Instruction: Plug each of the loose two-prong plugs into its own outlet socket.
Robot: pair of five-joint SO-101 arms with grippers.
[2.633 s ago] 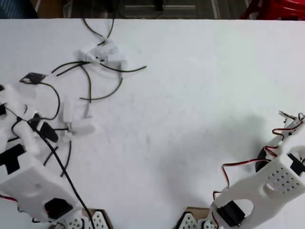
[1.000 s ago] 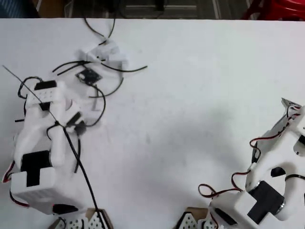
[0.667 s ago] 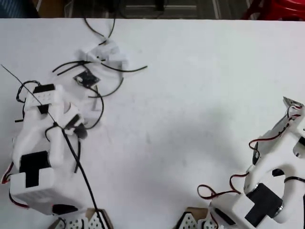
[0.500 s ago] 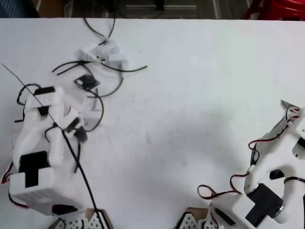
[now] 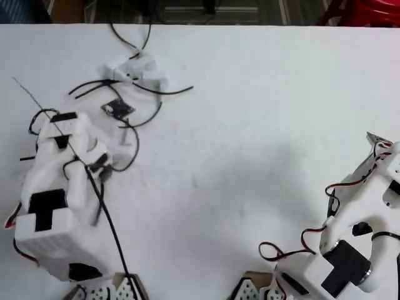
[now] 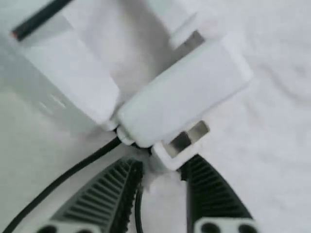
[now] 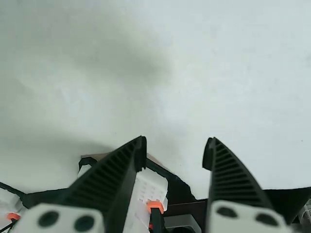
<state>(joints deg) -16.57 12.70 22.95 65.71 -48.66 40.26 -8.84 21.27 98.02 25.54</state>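
1. Pinching a white plug [image 6: 181, 141] at its end, the left gripper [image 6: 163, 166] is sitting low over the desk [image 6: 272, 160], its fingers narrowed to the plug's width
2. The plug's body is lying against a white socket block [image 6: 184, 92], where a black cable [image 6: 73, 171] is trailing off
3. The right gripper [image 7: 175, 141] is hanging over bare desk at the right, fingers spread wide, gripping nothing

Robotics lab or workshop bench: white-covered table [image 5: 269, 94]; left arm [image 5: 53, 200] and right arm [image 5: 359, 240], white printed shells, bare red servo leads [image 5: 347, 181], based at table's near edge; loose plugs [image 5: 134, 69] on table; red chair [image 5: 365, 9] beyond table's far edge
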